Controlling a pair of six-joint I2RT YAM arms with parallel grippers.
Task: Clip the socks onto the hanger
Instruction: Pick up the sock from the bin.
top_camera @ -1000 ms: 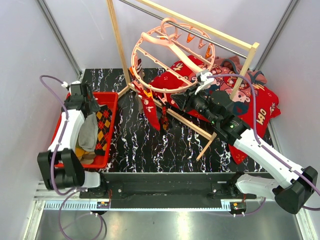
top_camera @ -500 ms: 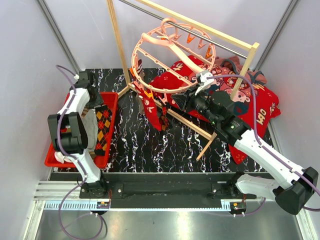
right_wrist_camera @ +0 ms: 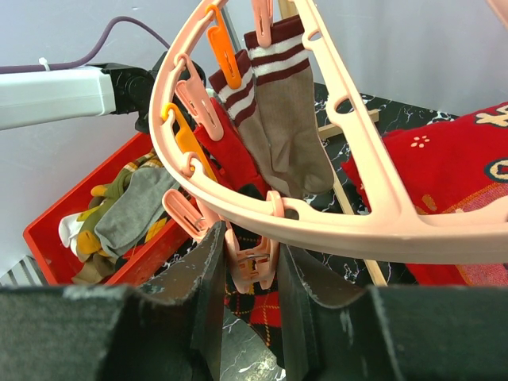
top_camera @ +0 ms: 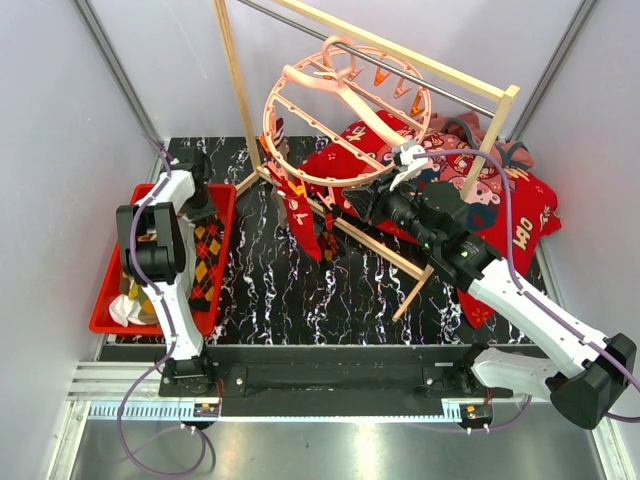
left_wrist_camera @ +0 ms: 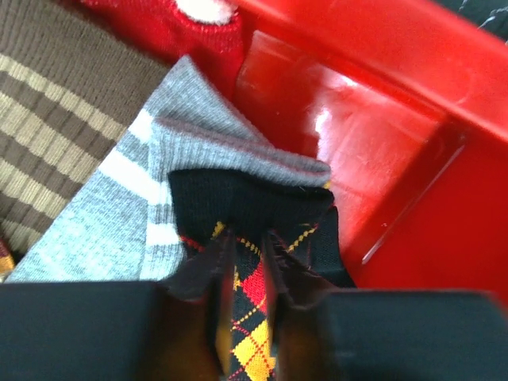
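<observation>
Left claw [left_wrist_camera: 244, 258] has gone from wide open to nearly shut within the last second. Its fingers now pinch the black cuff of the dark argyle sock with red and yellow diamonds [left_wrist_camera: 254, 202]; fabric fills the narrow gap, so I read it as gripping that sock. The arm has also folded and swung to the far right corner of the red plastic tray [left_wrist_camera: 381, 151], whose wall sits just ahead and right of the claw. Left of the claw lies a grey knit sock with white stripes [left_wrist_camera: 95, 238], touching the argyle one, and further left a brown-and-tan striped sock [left_wrist_camera: 48, 111]. So the pick looks made, but nothing is lifted yet and the sock still lies in the tray. Right claw [right_wrist_camera: 248, 255] has not moved: it is clamped on a pale pink plastic clip [right_wrist_camera: 252, 268] dangling from the round salmon-pink plastic ring hanger [right_wrist_camera: 341, 226] just above it. Beyond that claw a brown sock with a white-striped cuff [right_wrist_camera: 290, 143] and a red sock [right_wrist_camera: 226, 155] already hang clipped. The likely next move is carrying the argyle sock to the held clip, well apart from the left claw.
</observation>
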